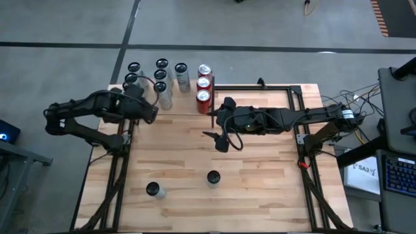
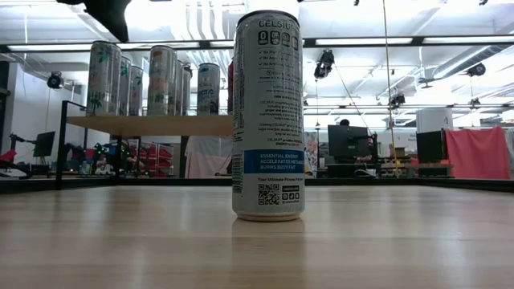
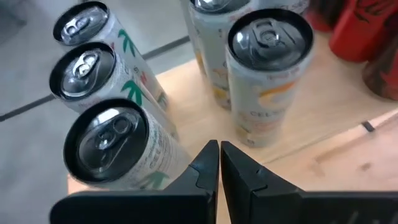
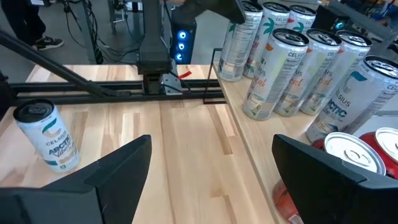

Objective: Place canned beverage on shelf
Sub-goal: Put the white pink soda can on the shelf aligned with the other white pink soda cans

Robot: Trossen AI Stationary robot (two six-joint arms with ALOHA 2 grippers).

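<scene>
Nearest us in the low view stands a Celsius can [image 2: 268,112], upright on the bench [image 1: 260,188] toward six o'clock, well apart from the shelf [image 1: 179,97] at eleven. We judge it rigid, smooth and tip-prone, best gripped mid-body. The right claw [image 1: 220,133] hangs spread and empty at bench centre; the left claw [image 3: 219,171] is pinched together over the shelf's cans.

**Left gripper shut, right gripper spread wide**

The left arm reaches in from the table's left edge, its elbow folded, and its left gripper [image 3: 219,163] has both fingers pressed together. The right arm stretches nearly straight across from the right side; the right gripper [image 4: 211,168] stands wide open, holding nothing.
</scene>
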